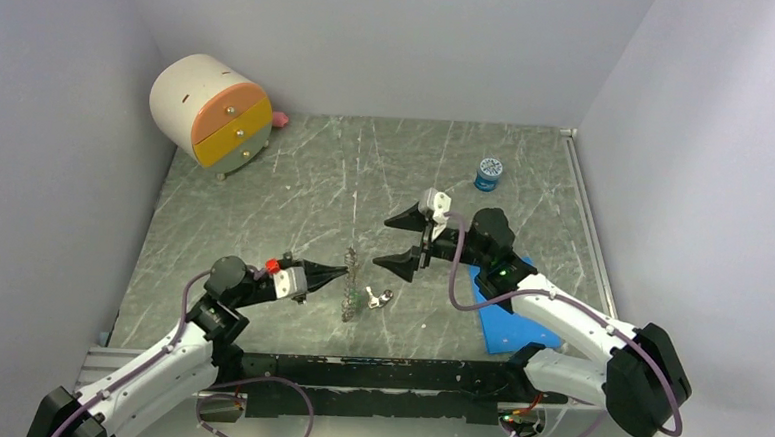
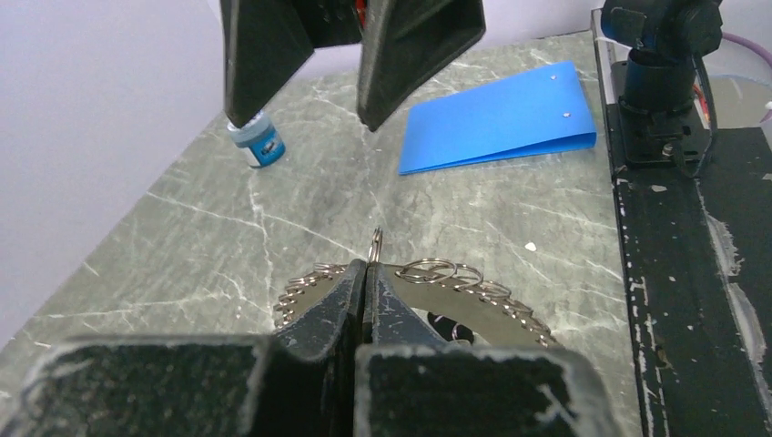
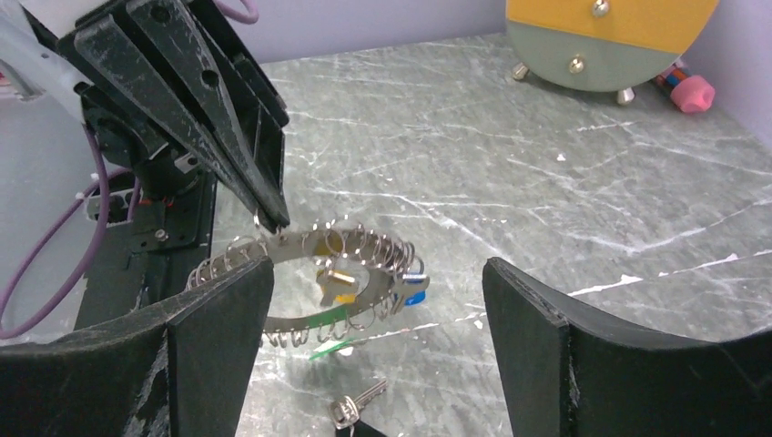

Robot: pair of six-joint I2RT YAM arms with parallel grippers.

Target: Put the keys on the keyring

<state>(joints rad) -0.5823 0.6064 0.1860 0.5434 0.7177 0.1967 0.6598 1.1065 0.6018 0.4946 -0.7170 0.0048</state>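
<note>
The left gripper [image 1: 344, 271] is clamped tight on the rim of the keyring [image 1: 350, 287], holding it upright beside a loose key [image 1: 377, 298] on the table [image 1: 264, 202], while the right gripper [image 1: 383, 242] hangs wide open and empty nearby.

From the keyring [image 1: 350, 284], a key [image 1: 377, 298] lies just beside at 4 o'clock, folder [image 1: 506, 320] at 3, jar [image 1: 488, 174] at 2, drawer chest [image 1: 212, 116] at 11

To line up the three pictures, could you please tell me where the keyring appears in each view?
Top external: the keyring, seen edge-on, just below and left of centre.
Left wrist: bottom centre, behind the closed fingers.
Right wrist: left of centre, slightly low.
Shared landmark: the left gripper, shut on the keyring's rim in all three views.
</note>
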